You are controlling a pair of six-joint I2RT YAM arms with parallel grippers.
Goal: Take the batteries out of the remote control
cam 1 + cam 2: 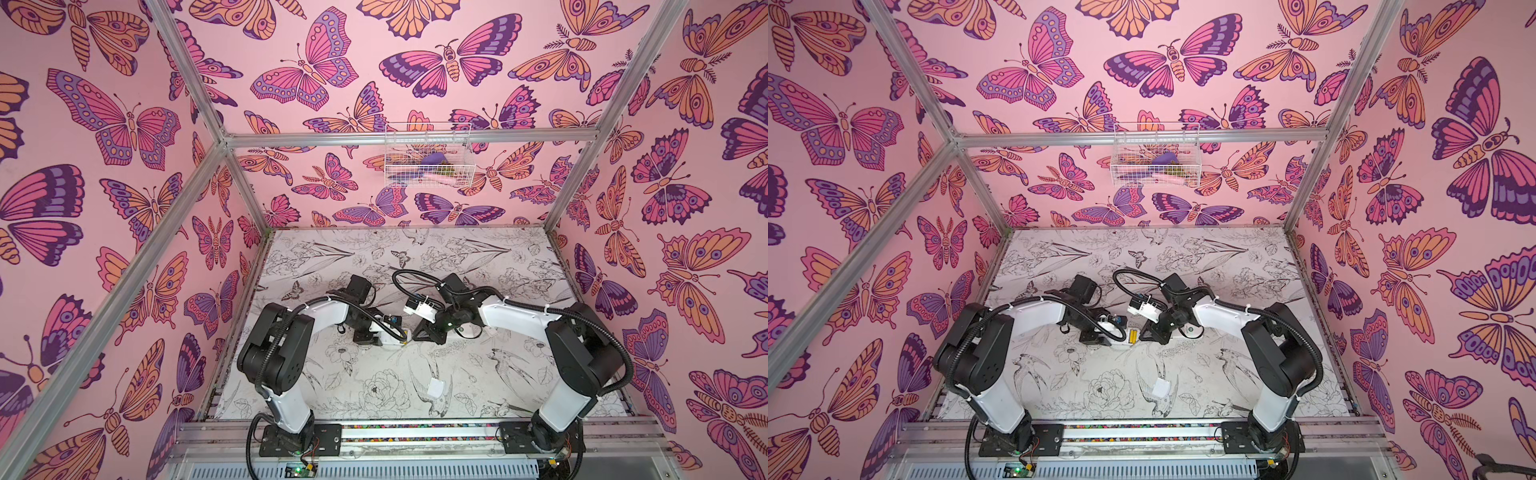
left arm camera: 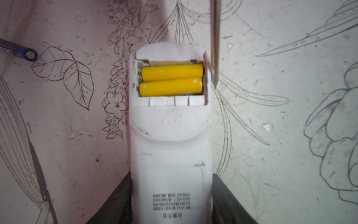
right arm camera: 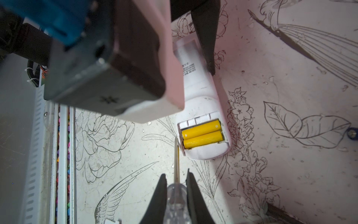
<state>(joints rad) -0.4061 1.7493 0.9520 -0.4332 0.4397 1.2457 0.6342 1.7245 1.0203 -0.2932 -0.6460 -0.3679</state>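
The white remote control [image 2: 170,135] lies back up on the table, its compartment uncovered. Two yellow batteries [image 2: 172,72] [image 2: 170,88] sit side by side inside it, and show again from the right wrist [image 3: 201,128] and in a top view [image 1: 1132,336]. My left gripper [image 2: 171,177] is shut on the remote's body, one finger on each long side. My right gripper [image 3: 176,173] is shut on the clear handle of a thin screwdriver-like tool [image 3: 176,192]. The tool's metal tip [image 2: 214,77] stands just outside the compartment's side wall. A dark battery [image 2: 29,54] lies loose on the table beside the remote.
A small white cover plate [image 1: 436,386] lies on the floral table [image 1: 478,374] toward the front. The metal rail [image 1: 415,432] with both arm bases runs along the front edge. A wire basket [image 1: 428,156] hangs on the back wall. Both arms meet mid-table.
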